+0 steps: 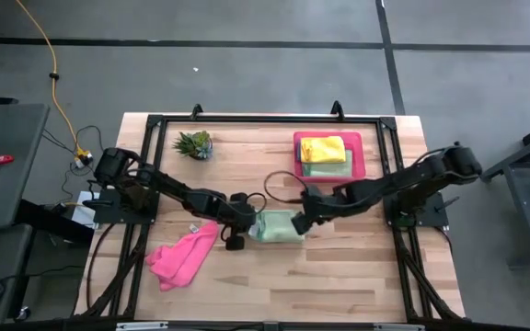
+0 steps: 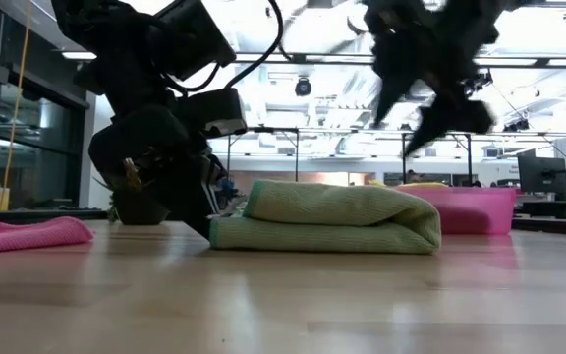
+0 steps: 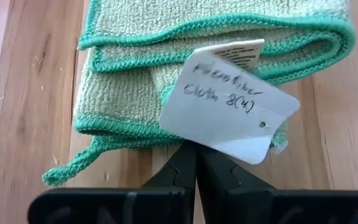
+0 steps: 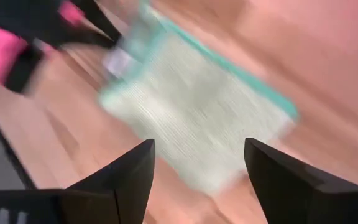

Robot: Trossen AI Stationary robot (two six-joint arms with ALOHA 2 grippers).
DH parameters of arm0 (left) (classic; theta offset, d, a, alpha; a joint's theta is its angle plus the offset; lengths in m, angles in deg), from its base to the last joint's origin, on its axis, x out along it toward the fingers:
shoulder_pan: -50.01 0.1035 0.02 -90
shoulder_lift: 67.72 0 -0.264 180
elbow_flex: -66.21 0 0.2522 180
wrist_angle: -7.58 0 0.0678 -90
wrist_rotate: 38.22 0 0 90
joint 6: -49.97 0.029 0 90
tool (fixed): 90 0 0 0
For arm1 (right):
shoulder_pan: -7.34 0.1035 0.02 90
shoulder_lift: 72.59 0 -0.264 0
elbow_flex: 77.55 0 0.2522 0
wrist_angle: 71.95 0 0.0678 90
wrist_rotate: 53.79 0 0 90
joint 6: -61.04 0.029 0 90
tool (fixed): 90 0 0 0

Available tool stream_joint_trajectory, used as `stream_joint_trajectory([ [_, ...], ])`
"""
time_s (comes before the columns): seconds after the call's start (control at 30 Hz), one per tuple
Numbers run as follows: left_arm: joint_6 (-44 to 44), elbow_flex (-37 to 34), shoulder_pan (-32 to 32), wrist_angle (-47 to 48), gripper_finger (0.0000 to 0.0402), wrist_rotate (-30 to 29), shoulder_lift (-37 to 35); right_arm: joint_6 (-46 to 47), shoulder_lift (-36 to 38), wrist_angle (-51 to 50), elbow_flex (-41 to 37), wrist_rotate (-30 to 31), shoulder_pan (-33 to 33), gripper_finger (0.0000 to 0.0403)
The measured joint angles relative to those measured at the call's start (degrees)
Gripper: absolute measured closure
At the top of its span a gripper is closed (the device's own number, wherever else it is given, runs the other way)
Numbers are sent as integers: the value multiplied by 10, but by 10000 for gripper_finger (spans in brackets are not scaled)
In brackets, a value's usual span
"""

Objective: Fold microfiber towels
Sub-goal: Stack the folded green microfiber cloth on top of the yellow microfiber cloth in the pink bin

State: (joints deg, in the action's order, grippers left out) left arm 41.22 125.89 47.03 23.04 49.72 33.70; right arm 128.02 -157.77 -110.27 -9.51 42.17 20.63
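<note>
A folded light green towel [image 1: 279, 226] [image 2: 332, 221] with a teal hem lies on the wooden table, its layers stacked. A white paper tag [image 3: 229, 102] lies on its left edge. My left gripper [image 1: 238, 230] [image 3: 196, 158] is shut, with its tips down at that edge. My right gripper [image 1: 303, 219] [image 2: 430, 108] [image 4: 197, 165] is open, hangs above the towel's right end and touches nothing. A crumpled pink towel [image 1: 184, 256] lies at the near left. My left gripper comes slanting down from the table's left, and its shut fingertips [image 2: 202, 224] reach the folded towel's left edge [image 3: 135, 127] at table level. The paper tag hides the tips, so I cannot tell whether they pinch the hem, press on it or only stand beside it. The towel lies flat on the table.
A pink tray [image 1: 357, 156] at the far right holds a folded yellow towel [image 1: 323, 149] on top of a green one [image 1: 329, 168]. A small spiky plant [image 1: 194, 144] stands at the far left. Bare wood shows along the near edge.
</note>
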Motion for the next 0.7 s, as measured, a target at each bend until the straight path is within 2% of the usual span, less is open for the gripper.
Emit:
stream_joint_trajectory([
  [0.13,-1,-1,3,9,402,4,-6,89,23,50,-85,-14,26,164],
  [0.3,-15,-1,3,7,402,2,-6,224,47,259,-202,33,48,164],
  [0.43,-15,-1,3,6,402,1,-6,305,39,373,-263,59,49,164],
  [0.7,-16,-1,3,5,402,1,-6,359,27,389,-289,56,43,164],
])
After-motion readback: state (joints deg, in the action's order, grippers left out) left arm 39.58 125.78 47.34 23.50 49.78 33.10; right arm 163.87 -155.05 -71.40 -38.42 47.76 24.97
